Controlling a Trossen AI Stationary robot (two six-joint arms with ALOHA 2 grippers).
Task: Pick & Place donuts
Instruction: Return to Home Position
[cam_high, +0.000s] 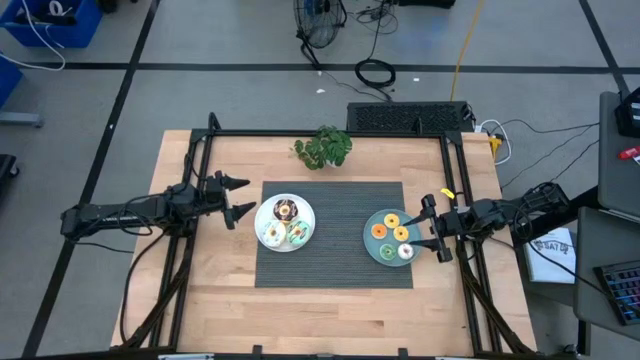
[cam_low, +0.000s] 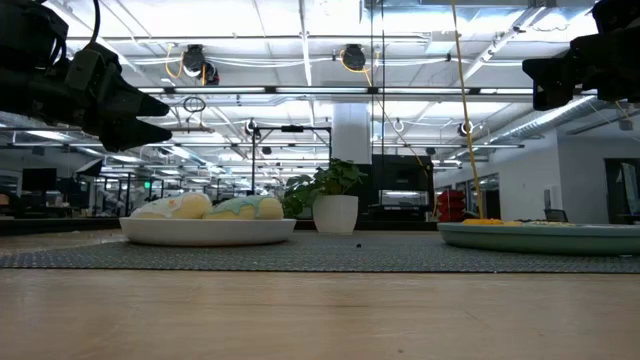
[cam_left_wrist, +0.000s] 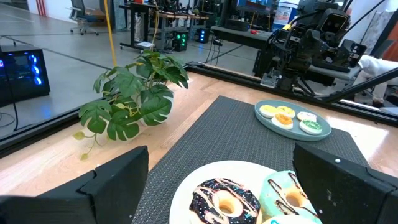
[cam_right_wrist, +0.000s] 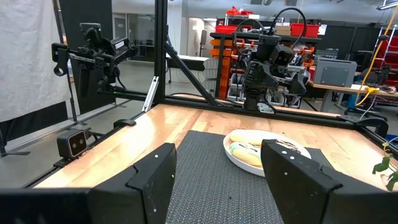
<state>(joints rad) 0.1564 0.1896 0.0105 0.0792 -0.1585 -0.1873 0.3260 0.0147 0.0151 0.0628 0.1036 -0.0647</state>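
Left pincer (cam_high: 245, 196) is hanging raised over the bare wood of the worktop (cam_high: 210, 300), fingers spread wide, gripping nothing, tips pointing toward the white plate (cam_high: 263, 211) just beside it. Right pincer (cam_high: 432, 229) is hanging raised at the outer edge of the teal plate (cam_high: 372, 250), fingers likewise spread and gripping nothing, tips pointing inward across the worktop.

White plate is sitting on the left half of the dark mat (cam_high: 335, 270) and is carrying 3 donuts packed close together:
- chocolate donut (cam_high: 286, 209), on the side toward the plant
- cream donut (cam_high: 272, 235), toward the front on the left-arm side
- mint donut (cam_high: 298, 234), beside the cream one

Teal plate is sitting on the right half of the mat, well apart from the white plate, and is carrying 5 smaller donuts:
- yellow donut (cam_high: 392, 218)
- orange donut (cam_high: 379, 232)
- second yellow donut (cam_high: 402, 234)
- pale donut (cam_high: 405, 251) with what is probably green icing, hard to tell at this distance
- white donut

Plant (cam_high: 323, 146) is standing at the back edge of the mat, between the 2 arms and apart from both plates.
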